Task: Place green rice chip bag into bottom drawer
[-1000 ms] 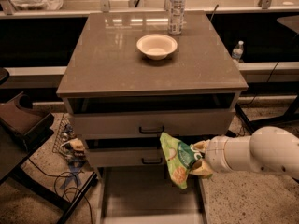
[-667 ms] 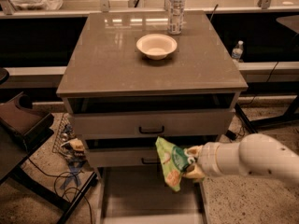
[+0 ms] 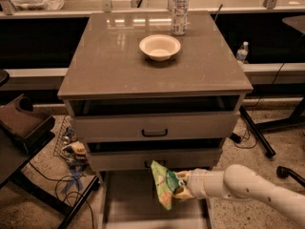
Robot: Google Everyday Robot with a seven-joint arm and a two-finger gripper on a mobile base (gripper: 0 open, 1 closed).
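A green chip bag (image 3: 163, 189) is being held by the gripper (image 3: 182, 189), clamped on its right edge, above the open bottom drawer (image 3: 128, 203) of a grey cabinet (image 3: 119, 66).

The gripper (image 3: 182, 191), clutching the green rice chip bag (image 3: 164, 187) above the bottom drawer (image 3: 128, 206), sits to the right of that bag; the drawer's front is cut off below.

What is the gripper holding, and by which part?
The gripper, over the bottom drawer, holds the chip bag by its right edge.
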